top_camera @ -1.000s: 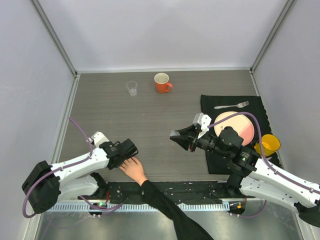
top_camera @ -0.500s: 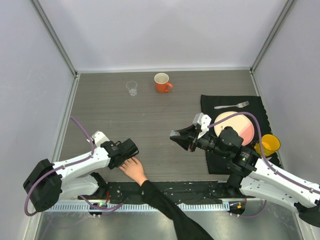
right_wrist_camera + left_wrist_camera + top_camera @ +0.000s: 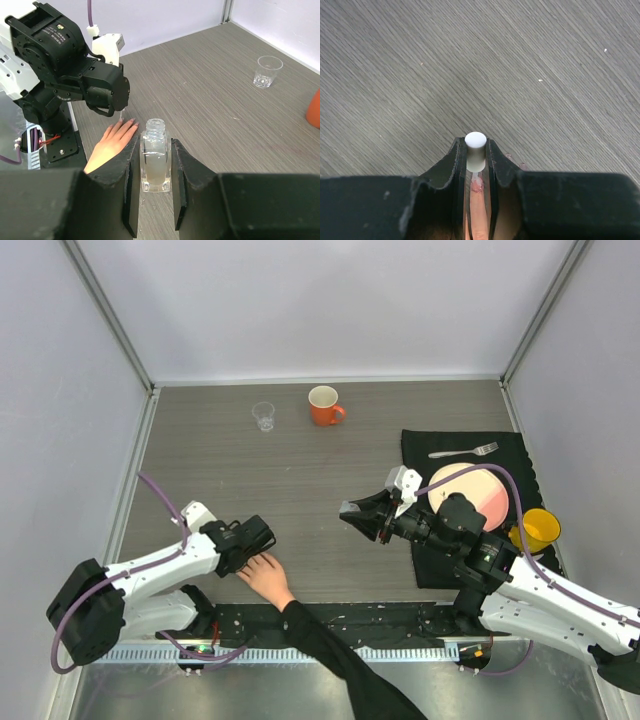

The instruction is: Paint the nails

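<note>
A bare light-skinned hand (image 3: 265, 578) with a black sleeve lies flat at the table's near edge, fingers pointing away. My left gripper (image 3: 250, 543) is over its fingertips, shut on a white brush cap (image 3: 475, 149). In the left wrist view a thin brush hangs from the cap onto a pinkish nail (image 3: 477, 186) of one finger. My right gripper (image 3: 362, 515) is shut on a small clear open bottle (image 3: 155, 157) held upright near the table's middle. The right wrist view shows the hand (image 3: 111, 142) and the left gripper (image 3: 107, 95) above it.
An orange mug (image 3: 324, 405) and a clear plastic cup (image 3: 263, 416) stand at the back. A black mat (image 3: 470, 445) on the right carries a pink plate (image 3: 478, 490), a fork (image 3: 464, 451) and a yellow cup (image 3: 538, 530).
</note>
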You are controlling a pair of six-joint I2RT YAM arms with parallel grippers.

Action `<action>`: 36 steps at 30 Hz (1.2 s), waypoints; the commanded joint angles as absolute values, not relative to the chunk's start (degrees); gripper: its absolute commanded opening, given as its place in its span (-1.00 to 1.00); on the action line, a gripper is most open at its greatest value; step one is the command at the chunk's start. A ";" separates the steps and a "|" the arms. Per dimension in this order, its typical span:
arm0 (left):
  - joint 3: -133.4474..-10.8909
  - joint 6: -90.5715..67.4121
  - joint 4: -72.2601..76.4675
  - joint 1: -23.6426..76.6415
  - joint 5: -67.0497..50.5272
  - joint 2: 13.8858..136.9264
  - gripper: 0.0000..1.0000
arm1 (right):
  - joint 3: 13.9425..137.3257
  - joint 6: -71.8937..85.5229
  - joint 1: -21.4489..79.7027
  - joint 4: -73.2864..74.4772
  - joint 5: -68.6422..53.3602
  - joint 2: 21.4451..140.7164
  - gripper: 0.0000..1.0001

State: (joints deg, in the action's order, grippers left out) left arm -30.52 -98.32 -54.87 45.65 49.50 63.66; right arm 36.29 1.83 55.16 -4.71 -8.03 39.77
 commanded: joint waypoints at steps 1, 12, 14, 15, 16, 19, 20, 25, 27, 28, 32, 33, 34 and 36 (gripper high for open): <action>-31.64 -96.68 -54.05 44.56 52.47 63.54 -1.00 | 36.91 1.93 55.20 -8.00 -8.00 39.81 -0.97; -31.38 -94.66 -51.77 43.07 52.12 64.07 -1.00 | 37.09 1.84 55.20 -8.09 -7.91 40.34 -0.97; -31.29 -93.96 -51.07 42.89 52.12 64.33 -1.00 | 37.18 1.84 55.19 -8.09 -8.00 40.52 -0.98; -31.20 -93.96 -50.80 42.54 52.03 64.34 -1.00 | 37.18 1.85 55.20 -8.09 -7.91 40.52 -0.98; -31.29 -93.87 -50.80 42.54 51.86 64.51 -1.00 | 37.18 1.85 55.11 -8.00 -8.00 40.52 -0.98; -31.11 -93.69 -50.54 42.28 51.86 64.51 -1.00 | 37.18 1.85 55.19 -8.00 -7.91 40.52 -0.98; -30.94 -93.60 -50.28 42.19 51.77 64.51 -1.00 | 37.18 1.76 55.20 -7.91 -7.91 40.52 -0.98; -30.76 -93.43 -49.75 41.66 51.50 64.69 -1.00 | 37.27 1.76 55.11 -7.91 -7.82 41.04 -0.97; -30.67 -93.08 -49.40 41.31 51.33 64.95 -1.00 | 37.27 1.67 55.20 -8.00 -7.73 41.04 -0.98; -30.59 -92.99 -49.13 41.22 51.24 64.95 -1.00 | 37.27 1.67 55.20 -8.00 -7.82 41.13 -0.98; -30.32 -92.90 -48.61 40.61 50.63 65.22 -1.00 | 37.27 1.67 55.11 -8.09 -7.74 41.13 -0.98; -30.32 -92.90 -48.52 40.43 50.45 65.30 -1.00 | 37.27 1.67 55.19 -7.91 -7.73 41.13 -0.97; -30.24 -92.90 -48.43 40.43 50.45 65.39 -1.00 | 37.27 1.67 55.11 -7.91 -7.73 41.22 -0.97; -30.24 -92.90 -48.60 40.25 50.28 65.39 -1.00 | 37.27 1.58 55.11 -8.00 -7.73 41.22 -0.98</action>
State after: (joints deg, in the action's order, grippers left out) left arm -30.50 -93.58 -49.54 40.82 49.41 65.17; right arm 36.29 1.80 55.18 -4.69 -8.01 41.28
